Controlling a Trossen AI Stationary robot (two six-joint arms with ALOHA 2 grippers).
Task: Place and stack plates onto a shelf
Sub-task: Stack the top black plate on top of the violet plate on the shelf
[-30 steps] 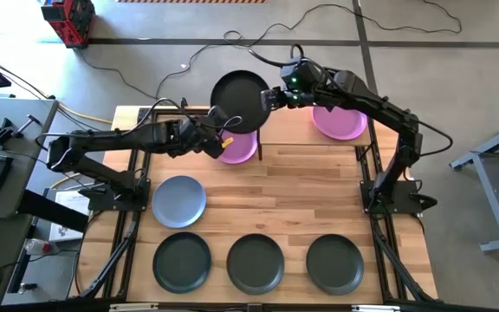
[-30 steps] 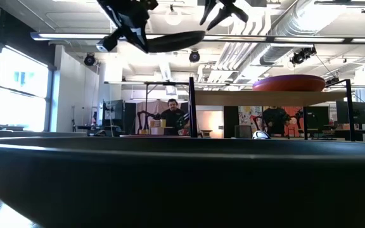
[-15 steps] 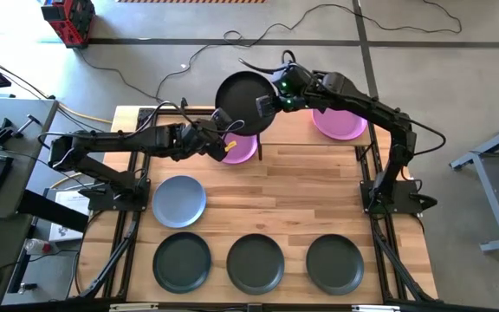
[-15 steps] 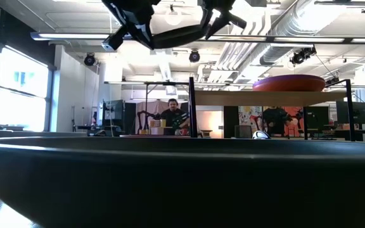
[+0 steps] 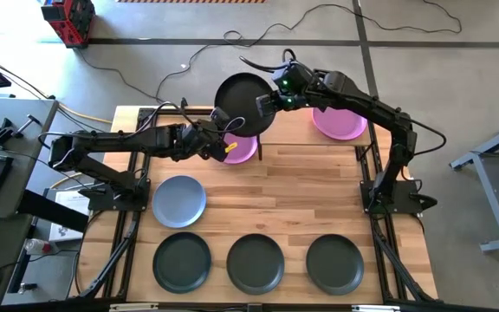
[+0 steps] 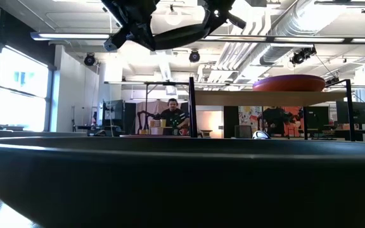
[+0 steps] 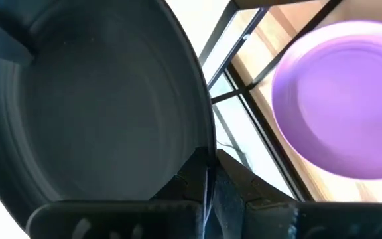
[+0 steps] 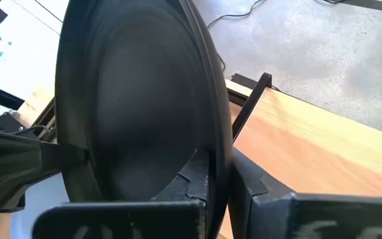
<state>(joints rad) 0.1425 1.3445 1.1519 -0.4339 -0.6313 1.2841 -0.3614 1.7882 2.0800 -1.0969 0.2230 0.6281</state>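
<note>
Plates were the business of the moment, and one dark plate (image 5: pixel 243 102) hung in the air above the back of the table (image 5: pixel 301 130), gripped from both sides. From the high view, the left gripper (image 5: pixel 221 119) was clenched on its near-left rim and the right gripper (image 5: pixel 265 100) was pinched on its right rim, so neither arm was plainly nearer. One purple plate (image 5: pixel 239 147) lay just below the held one, and a second purple plate (image 5: pixel 340 120) sat on the shelf's right half, with bare board between them. A pale blue-grey plate (image 5: pixel 178 200) and three dark plates (image 5: pixel 257 263) waited on the tabletop (image 5: pixel 319 191), well apart from the arms.

At table height the held plate (image 6: pixel 173 39) floated tilted, well above the shelf board (image 6: pixel 258 98), so I judged there was room to carry it sideways.

Through the left wrist camera, dark fingers (image 7: pixel 227 192) bit the rim with the purple plate (image 7: pixel 343 99) beyond.

Through the right wrist camera, fingers (image 8: pixel 241 189) clamped the plate's edge (image 8: pixel 207 99), seen nearly edge-on, beside the shelf's black rod (image 8: pixel 247 103).
</note>
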